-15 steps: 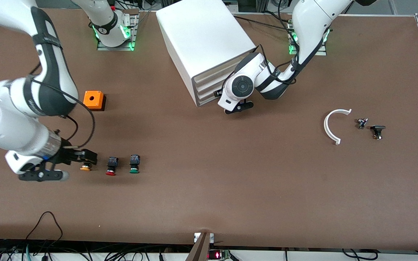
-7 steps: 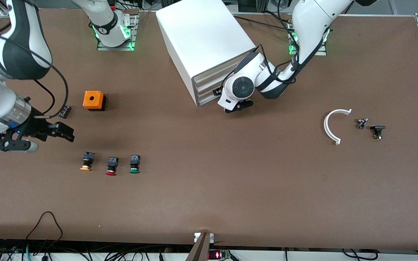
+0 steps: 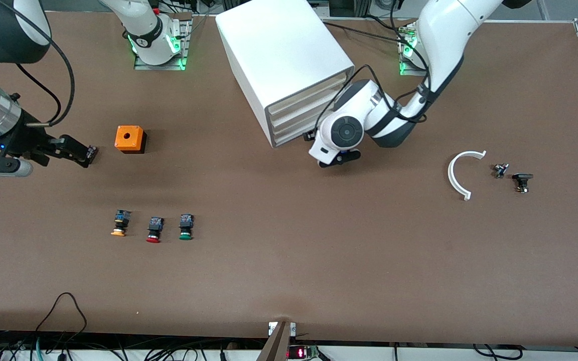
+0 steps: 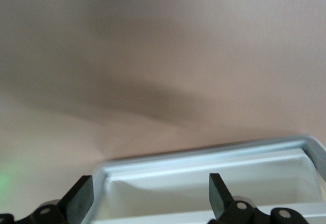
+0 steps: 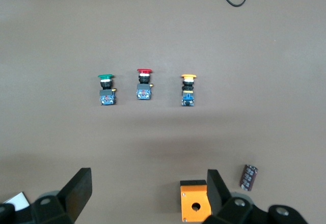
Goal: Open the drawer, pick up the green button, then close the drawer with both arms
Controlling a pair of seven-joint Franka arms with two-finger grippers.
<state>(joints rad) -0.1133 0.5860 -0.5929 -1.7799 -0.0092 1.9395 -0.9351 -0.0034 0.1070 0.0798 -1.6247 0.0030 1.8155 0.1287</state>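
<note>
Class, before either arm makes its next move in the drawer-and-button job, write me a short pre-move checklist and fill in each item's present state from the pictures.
1. Left gripper at the cabinet front, fingers spread, holding nothing: ok.
2. Lowest drawer pulled out enough to reach inside: not ok in the front view, where it looks flush with the two above.
3. Right gripper empty and open, over the table beside the orange box: ok.
4. Green button lying free on the table, beside the red button and the yellow button: ok.
5. Drawer contents: cannot tell.
</note>
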